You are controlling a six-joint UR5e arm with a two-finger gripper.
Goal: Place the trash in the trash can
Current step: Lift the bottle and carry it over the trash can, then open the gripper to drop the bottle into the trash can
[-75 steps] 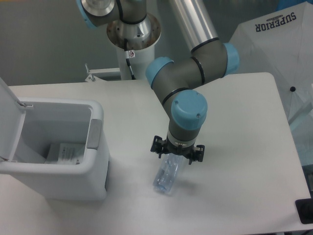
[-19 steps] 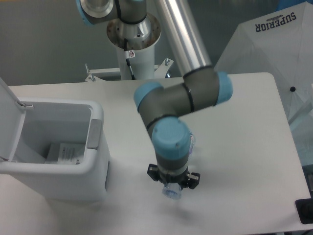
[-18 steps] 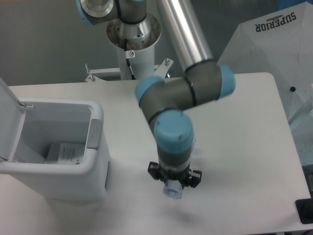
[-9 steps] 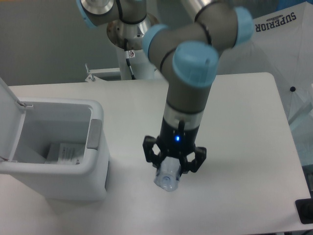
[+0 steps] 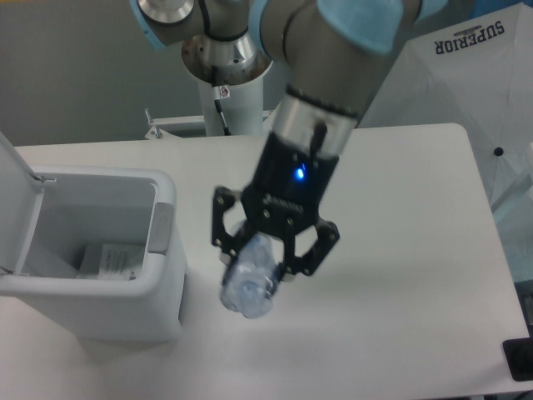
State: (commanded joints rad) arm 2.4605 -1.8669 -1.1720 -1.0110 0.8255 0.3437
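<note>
gripper (image 5: 265,260): fingers closed on the bottle (image 5: 249,278), pinching its upper part; only a short end sticks out past the fingertips.
bottle position: in the air, clear of the table (image 5: 400,250), just right of the bin (image 5: 163,250) and not yet over its opening.
bottle axis: long axis roughly in line with the gripper, tilted down and slightly left; free end points toward the camera. Can't tell which end is the cap, too blurred.
handling (judgement): empty crushed clear plastic, so very light, thin-walled and springy. It gives under a pinch instead of resisting, and the smooth skin is slippery. Not fragile.
grip point (judgement): across a narrow or creased section so the fingers bite into a fold. The current hold near one end looks workable but leaves a short overhang that can swing or pivot in the fingers on a fast move.
bin: white, lid flipped up at left (image 5: 15,200), opening exposed, grey tab (image 5: 161,227) on the near-right rim.
bin contents: flat pale item (image 5: 112,260) on the floor, likely the wrapper; no green strip discernible.
progress (judgement): one item apparently binned, bottle lifted, carry and drop remain.
next (judgement): move left until the hanging end clears the right rim, then release over the middle of the opening.
risk (judgement): dangling end clipping the rim or tab.
</note>
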